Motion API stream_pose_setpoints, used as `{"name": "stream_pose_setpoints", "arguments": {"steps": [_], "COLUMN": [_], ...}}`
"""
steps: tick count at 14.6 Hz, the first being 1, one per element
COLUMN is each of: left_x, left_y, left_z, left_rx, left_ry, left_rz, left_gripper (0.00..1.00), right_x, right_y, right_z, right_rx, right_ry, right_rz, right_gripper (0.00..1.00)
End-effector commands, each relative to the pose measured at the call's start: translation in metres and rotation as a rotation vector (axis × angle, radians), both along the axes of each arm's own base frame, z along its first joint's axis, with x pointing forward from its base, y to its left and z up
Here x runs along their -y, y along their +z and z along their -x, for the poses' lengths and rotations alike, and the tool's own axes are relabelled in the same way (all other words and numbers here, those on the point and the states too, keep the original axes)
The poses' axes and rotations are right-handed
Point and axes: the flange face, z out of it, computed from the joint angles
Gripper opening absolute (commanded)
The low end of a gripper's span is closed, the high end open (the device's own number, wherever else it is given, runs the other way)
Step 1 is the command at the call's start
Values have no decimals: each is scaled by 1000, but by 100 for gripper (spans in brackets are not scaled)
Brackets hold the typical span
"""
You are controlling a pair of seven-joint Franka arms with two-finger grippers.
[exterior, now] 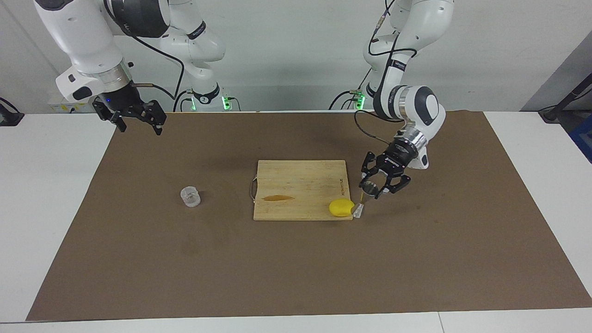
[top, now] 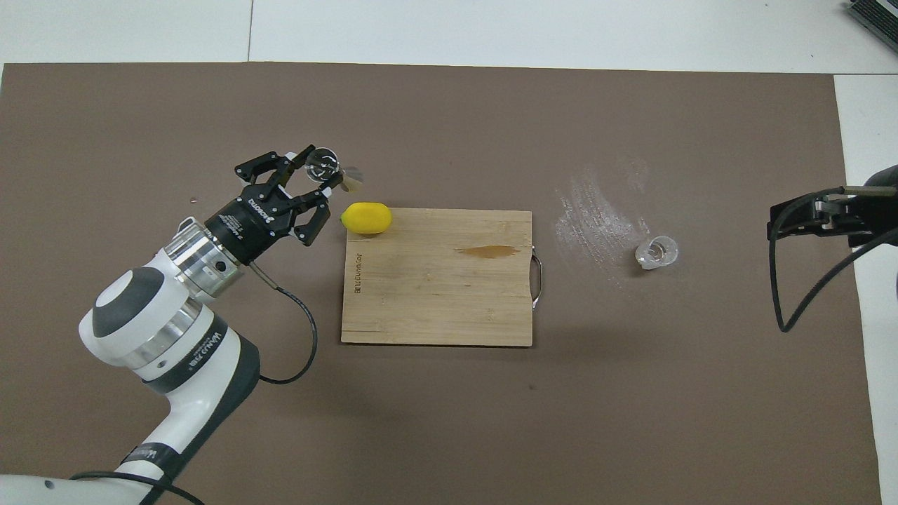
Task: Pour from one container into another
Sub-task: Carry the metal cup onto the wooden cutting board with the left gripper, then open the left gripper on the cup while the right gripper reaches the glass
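Silvery and hourglass-shaped, the small metal jigger [exterior: 368,188] stood in the left gripper [exterior: 373,188], whose fingertips were clamped tight around it, just off the wooden cutting board's [exterior: 300,185] corner, at three o'clock from the yellow lemon [exterior: 341,207] in the facing view. Beyond the board's nine o'clock edge, well apart, sat the small clear round cup [exterior: 190,196]. At the brown mat's [exterior: 296,259] eleven o'clock corner the right gripper [exterior: 137,121] waited aloft, fingers spread wide and empty.

Plain pale grey wall [exterior: 296,55] up top, white rectangular tabletop [exterior: 51,208] below, big brown paper-like mat [exterior: 296,268] spread across it, even light throughout
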Motion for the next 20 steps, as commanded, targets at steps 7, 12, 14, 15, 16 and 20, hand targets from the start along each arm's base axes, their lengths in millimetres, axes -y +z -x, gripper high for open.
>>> {"name": "stream_pose_setpoints", "arguments": {"steps": [7,12,14,15,16,20], "left_x": [146,180,178,175,178,182], "left_y": [-5,-43,-43,-45,-46,-61], "left_z": [65,65,51,49,52,53], "left_rx": [-136,-188,-168,-166,-165,-187], "left_ry": [-182,-250,-229,-222,-228,-235], "left_rz": [-60,-17,-33,-44,-47,-54], "left_gripper": [0,0,0,0,0,0], "right_x": [2,3,17,17,17,14], "right_y": [2,1,1,1,0,2], "right_z": [5,6,7,7,7,6], "right_rx": [7,-1,-1,-4,-4,5], "right_ry": [18,18,-5,-7,-7,-6], "right_rz": [7,7,6,6,6,7], "right_gripper": [100,100,100,100,100,100]}}
